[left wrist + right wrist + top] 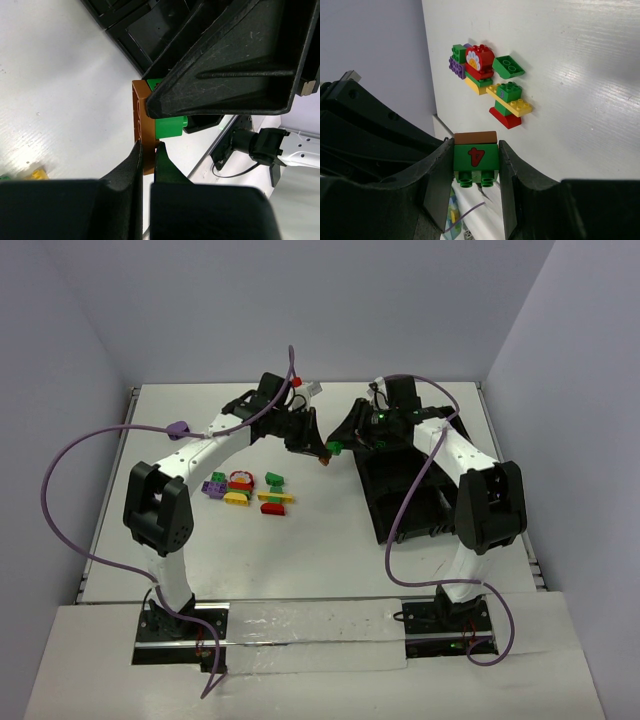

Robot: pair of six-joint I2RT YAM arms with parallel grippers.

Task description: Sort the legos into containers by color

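Here, the 2 grippers come together above the table (300,540), just left of the tray (378,502). The left gripper (148,150) has its fingers nearly together, pinching the thin edge of an orange brick (139,112). The right gripper (475,150) is clamped on a green brick (476,162) with a red mark, 1 finger on each side. The 2 bricks sit face to face, orange against green, held off the table between the arms. The other legos lie in a pile (250,490) on the table near the left arm, well apart from the tray: red, yellow, green and purple pieces, some stacked on each other. What the tray's compartments hold I cannot tell
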